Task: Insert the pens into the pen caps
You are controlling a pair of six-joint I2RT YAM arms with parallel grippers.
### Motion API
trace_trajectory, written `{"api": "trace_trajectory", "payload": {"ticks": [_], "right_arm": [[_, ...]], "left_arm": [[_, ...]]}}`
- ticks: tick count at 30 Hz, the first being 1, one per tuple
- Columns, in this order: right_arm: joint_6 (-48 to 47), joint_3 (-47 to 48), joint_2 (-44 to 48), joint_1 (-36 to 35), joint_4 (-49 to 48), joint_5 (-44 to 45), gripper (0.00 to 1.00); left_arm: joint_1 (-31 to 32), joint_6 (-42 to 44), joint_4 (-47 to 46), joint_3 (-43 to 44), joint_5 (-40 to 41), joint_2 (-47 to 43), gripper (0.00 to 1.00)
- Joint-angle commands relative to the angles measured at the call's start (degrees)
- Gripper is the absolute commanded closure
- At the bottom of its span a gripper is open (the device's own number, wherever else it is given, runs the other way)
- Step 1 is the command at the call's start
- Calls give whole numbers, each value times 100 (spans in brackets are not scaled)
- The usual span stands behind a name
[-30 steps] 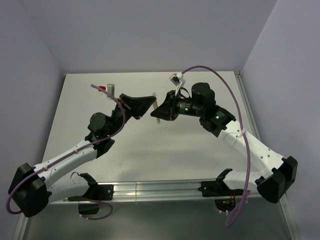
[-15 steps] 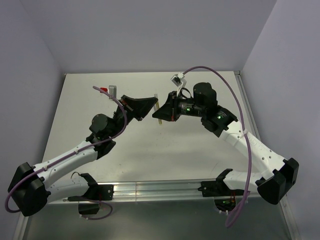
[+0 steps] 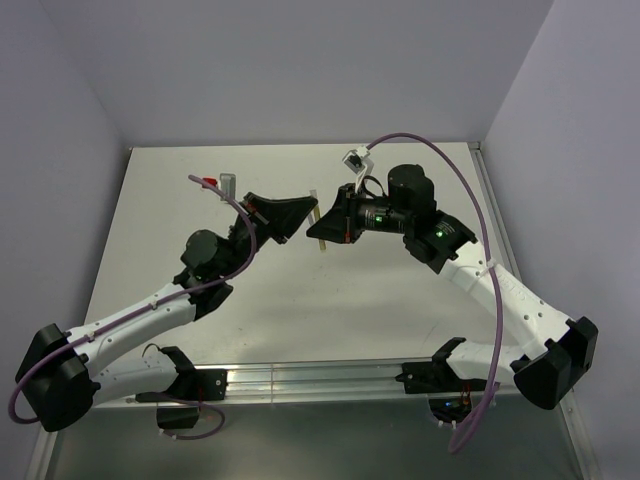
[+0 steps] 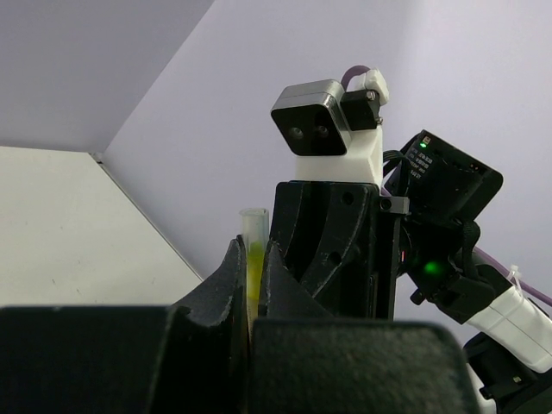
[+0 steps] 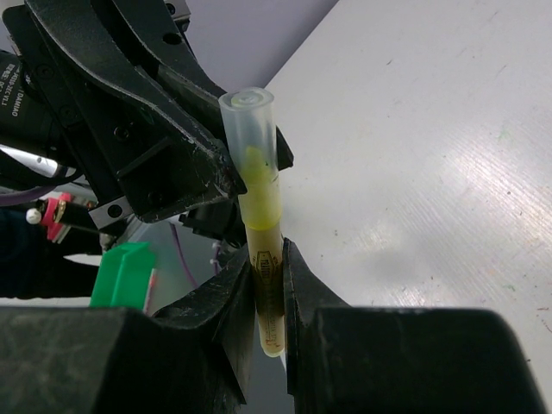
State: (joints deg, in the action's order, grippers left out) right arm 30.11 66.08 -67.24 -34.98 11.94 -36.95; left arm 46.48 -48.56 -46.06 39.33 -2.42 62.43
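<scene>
Since the earlier frame: left gripper [image 4: 250, 263] edged closer to right gripper [image 5: 267, 259] | left: fingers pressed onto the pale pen cap [image 5: 248, 121], which juts past their tips | right: pinching the yellow-green pen [image 5: 269, 302], its tip inside that cap, just beyond the fingertips

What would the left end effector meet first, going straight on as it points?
The right end effector, probably: it fills the left wrist view just beyond the pen cap that the left end effector clamps, on the yellow-green pen the right one holds. Depth is unclear, but the gap looks slight.
</scene>
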Motion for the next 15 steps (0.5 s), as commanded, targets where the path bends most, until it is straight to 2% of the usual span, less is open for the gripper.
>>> {"api": "trace_trajectory", "payload": {"ticks": [1,15], "right_arm": [[144,265,80,483,-1581,1322,100],[188,265,71,580,-1616,1331,100]], "left_arm": [[660,57,775,-338,-1789,-73,100],[880,118,862,-470,-1701,-73,100]]}}
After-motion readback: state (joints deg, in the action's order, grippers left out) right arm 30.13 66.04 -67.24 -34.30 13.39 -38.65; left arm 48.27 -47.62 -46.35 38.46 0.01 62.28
